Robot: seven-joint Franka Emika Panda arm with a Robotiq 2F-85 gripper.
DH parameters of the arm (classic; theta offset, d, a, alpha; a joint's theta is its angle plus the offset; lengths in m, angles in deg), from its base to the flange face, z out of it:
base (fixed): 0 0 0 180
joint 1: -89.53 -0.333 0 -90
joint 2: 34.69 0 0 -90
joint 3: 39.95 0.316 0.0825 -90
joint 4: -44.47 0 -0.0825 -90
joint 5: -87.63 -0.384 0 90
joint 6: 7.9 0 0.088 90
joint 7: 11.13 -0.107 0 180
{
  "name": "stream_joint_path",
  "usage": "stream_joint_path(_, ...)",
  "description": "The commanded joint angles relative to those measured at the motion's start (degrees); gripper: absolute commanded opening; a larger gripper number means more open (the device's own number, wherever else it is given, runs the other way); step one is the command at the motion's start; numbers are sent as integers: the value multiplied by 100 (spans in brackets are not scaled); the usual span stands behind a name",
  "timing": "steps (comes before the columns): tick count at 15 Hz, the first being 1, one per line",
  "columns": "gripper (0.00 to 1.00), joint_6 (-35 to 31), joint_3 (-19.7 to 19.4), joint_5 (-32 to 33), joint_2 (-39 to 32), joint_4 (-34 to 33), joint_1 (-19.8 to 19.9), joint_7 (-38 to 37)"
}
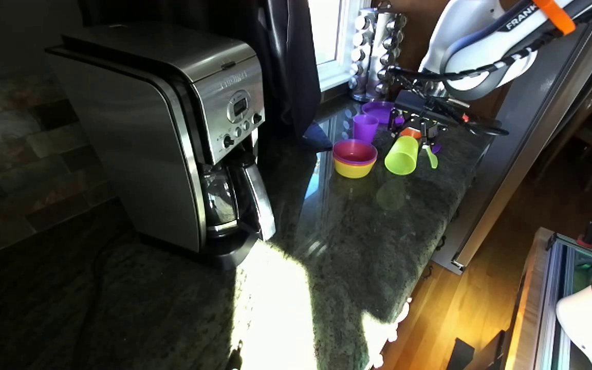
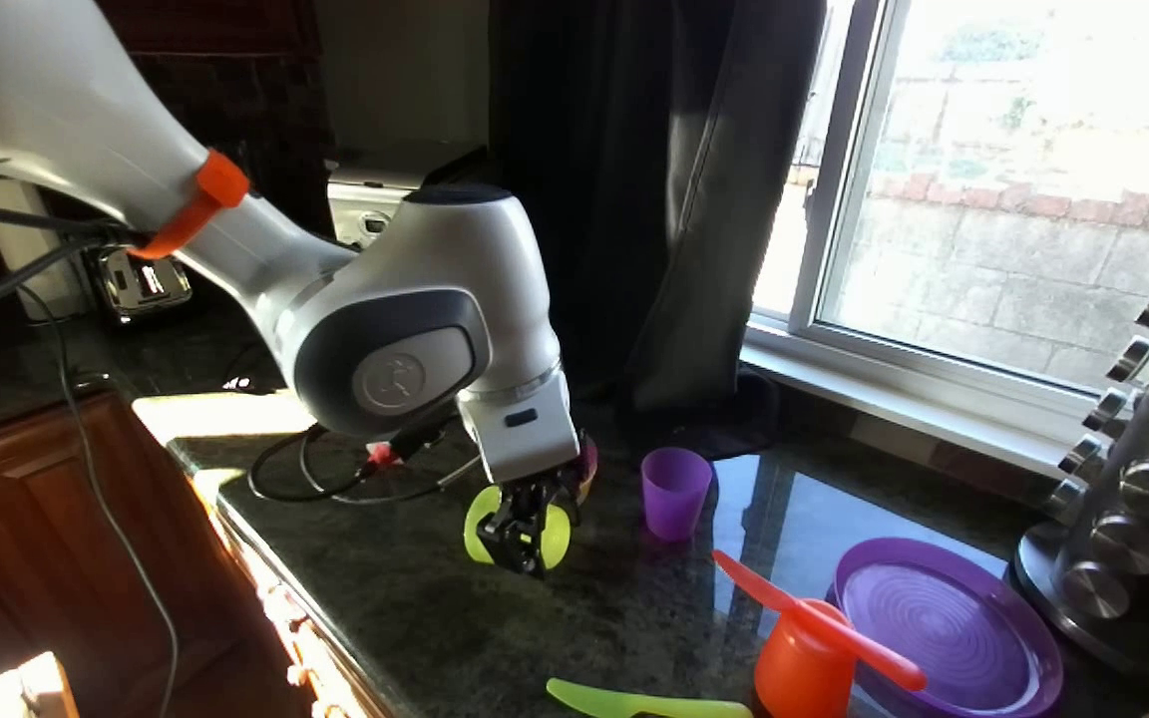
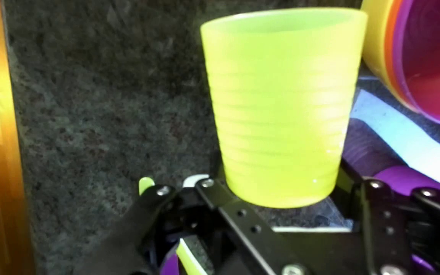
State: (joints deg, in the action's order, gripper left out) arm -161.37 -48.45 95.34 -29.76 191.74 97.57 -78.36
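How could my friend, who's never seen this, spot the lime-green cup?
Find the big coffee maker, then follow the dark counter to the white robot arm. Its black gripper holds the lime-green cup, tipped, unlike the upright purple cup nearby.

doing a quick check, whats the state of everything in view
Pincer: shut on green cup
Green cup: gripped, on its side
Bowls: stacked, upright
Purple cup: upright
Orange cup: apparently upside down
Red knife: seemingly lying across orange cup
Green knife: lying on the counter
Purple plate: lying flat
Coffee maker: lid shut
Coffee pot: seated in coffee maker
Spice rack: upright
Curtain: drawn aside
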Motion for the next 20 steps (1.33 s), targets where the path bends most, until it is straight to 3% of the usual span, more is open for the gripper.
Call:
stream_joint_path(1,40,-116,488,1576,839,582,664,-1310)
stream_joint_path(4,40,-19,793,2768,1242,740,1048,-2310)
stream_joint_path(8,40,171,1100,3530,1455,819,1291,-3062)
stream_joint_path(20,40,1407,1125,4905,1124,617,996,-4779)
